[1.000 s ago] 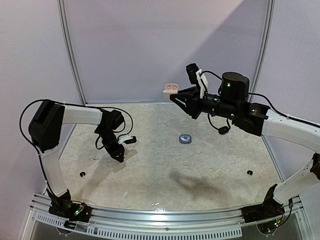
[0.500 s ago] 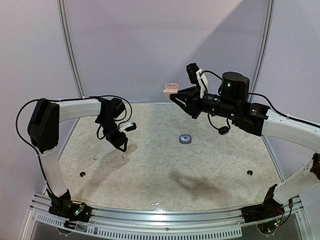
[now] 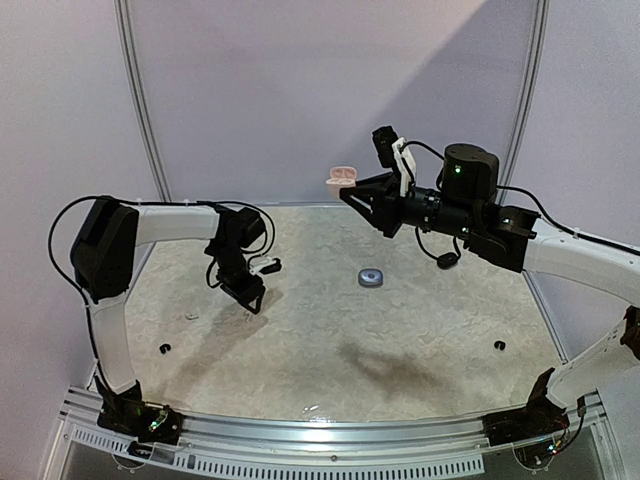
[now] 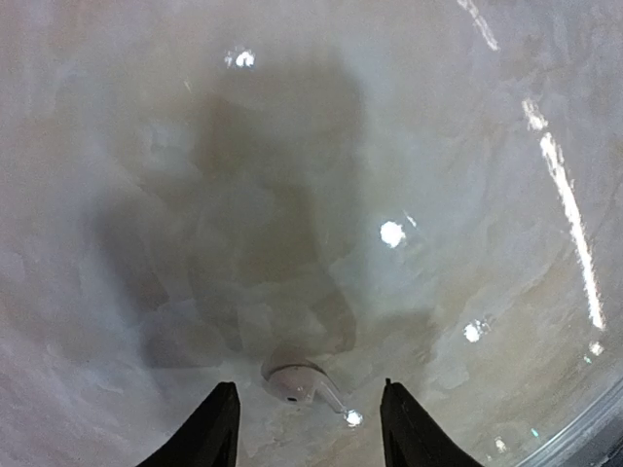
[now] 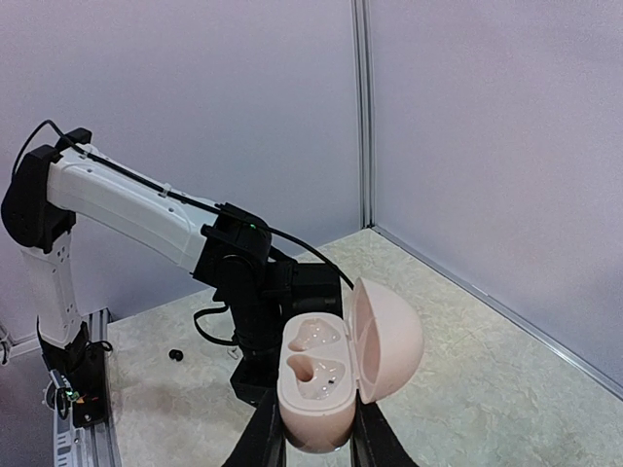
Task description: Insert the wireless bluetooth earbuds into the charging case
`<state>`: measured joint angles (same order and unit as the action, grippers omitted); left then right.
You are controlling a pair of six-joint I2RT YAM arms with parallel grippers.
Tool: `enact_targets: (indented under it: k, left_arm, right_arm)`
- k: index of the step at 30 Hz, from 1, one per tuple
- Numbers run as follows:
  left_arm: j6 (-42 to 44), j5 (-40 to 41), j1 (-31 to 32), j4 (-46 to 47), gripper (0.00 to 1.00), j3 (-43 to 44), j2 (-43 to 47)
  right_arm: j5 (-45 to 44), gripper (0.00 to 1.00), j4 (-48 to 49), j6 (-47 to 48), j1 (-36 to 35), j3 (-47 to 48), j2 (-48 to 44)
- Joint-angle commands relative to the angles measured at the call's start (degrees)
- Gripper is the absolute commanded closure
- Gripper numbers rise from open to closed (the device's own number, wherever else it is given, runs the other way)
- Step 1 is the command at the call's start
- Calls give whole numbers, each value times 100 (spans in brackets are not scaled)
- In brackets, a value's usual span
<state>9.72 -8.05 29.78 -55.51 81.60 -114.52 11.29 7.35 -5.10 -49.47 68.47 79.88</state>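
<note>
Slid my left gripper [image 4: 308, 397] right and opened it, small white stemmed earbud [image 4: 292, 379] seemingly loose between the jaws; right gripper [image 5: 311, 433] is clenching the open pink clamshell case [image 5: 316, 389].

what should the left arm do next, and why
Probably lower the left gripper and close on the white earbud: it lies loose on the table between the open jaws. The right gripper already holds the pink case open, and both sockets look empty.
</note>
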Motion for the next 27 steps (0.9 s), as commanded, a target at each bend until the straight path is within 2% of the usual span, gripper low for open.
enact_targets:
  k: [1,15,27]
  left_arm:
    - [-85,215,45,79,51,123,-254]
    - [-82,87,104,57,70,46,-433]
    - [252,59,94,-269,81,-63,-346]
  right_arm:
    - [76,99,41,8,18,23,-72]
    - [38,99,47,41,21,-44,-107]
    - [-10,99,99,-12,19,-175,-181]
